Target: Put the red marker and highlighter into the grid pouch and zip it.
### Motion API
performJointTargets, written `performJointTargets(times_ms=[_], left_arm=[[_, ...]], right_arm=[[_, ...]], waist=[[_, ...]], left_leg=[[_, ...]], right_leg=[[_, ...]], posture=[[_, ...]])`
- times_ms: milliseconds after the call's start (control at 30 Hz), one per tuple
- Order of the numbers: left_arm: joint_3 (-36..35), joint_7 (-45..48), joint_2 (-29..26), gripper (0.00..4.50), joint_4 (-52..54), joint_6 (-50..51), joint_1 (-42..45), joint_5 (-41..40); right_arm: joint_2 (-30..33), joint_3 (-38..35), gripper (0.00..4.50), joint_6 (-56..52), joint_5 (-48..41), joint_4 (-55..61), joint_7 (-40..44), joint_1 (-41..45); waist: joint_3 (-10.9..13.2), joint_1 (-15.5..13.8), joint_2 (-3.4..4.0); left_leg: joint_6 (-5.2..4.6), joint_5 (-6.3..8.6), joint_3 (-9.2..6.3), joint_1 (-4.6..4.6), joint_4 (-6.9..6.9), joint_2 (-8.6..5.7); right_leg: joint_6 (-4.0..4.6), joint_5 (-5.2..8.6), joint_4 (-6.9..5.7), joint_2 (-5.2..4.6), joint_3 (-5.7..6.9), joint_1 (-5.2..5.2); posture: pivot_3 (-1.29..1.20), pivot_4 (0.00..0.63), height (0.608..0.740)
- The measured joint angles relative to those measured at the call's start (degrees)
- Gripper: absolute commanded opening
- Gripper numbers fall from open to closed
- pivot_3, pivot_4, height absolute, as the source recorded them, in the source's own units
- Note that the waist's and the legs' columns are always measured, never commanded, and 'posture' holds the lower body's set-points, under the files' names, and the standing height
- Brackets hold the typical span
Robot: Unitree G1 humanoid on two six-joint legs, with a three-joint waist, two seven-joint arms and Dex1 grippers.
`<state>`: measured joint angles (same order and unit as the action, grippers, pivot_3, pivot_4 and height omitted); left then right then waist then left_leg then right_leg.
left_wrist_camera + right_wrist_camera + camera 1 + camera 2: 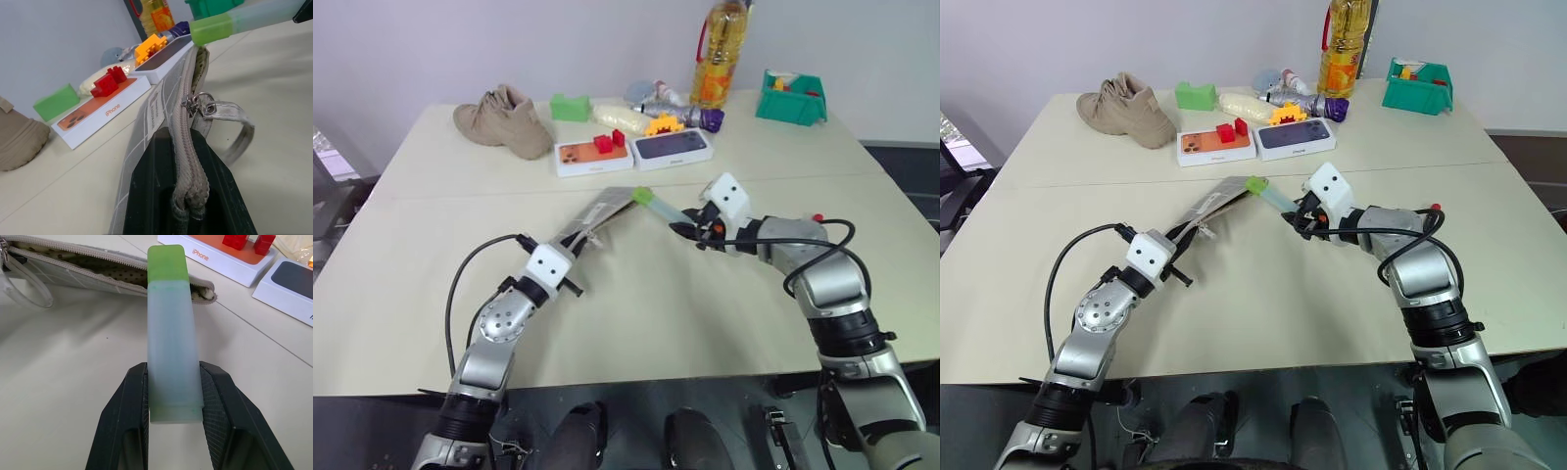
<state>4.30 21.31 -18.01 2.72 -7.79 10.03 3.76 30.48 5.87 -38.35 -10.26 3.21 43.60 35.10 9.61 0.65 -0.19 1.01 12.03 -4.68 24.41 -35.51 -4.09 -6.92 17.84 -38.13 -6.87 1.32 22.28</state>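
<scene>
Here, highlighter [172,338] points cap-first — at grid pouch [93,269].

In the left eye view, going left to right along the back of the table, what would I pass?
Tan shoe → green block → orange phone box → dark phone box → oil bottle → green bin.

Pouch and highlighter meet mid-table — clutter sits behind

The grid pouch [599,217] is held left of centre above the table [636,313], the highlighter [658,204] touching its right end; behind them two phone boxes [632,151] lie side by side, a shoe [502,120] to their left — a bottle [718,54] at the back.
</scene>
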Motion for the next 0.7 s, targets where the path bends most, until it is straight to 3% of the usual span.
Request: performJointTargets(times_ms=[700], left_arm=[[0.42,1.52,-0.01,0.00,0.78,-0.50,-0.24,-0.56]], right_arm=[[0.00,0.64,0.87,0.00,0.02,-0.12,0.33,-0.98]], waist=[[0.00,-0.01,0.00]], left_leg=[[0.00,0.00,0.00,0.00,0.00,0.00]], right_leg=[[0.00,0.00,0.00,0.00,0.00,0.00]], posture=[[0.00,0.150,0.739]])
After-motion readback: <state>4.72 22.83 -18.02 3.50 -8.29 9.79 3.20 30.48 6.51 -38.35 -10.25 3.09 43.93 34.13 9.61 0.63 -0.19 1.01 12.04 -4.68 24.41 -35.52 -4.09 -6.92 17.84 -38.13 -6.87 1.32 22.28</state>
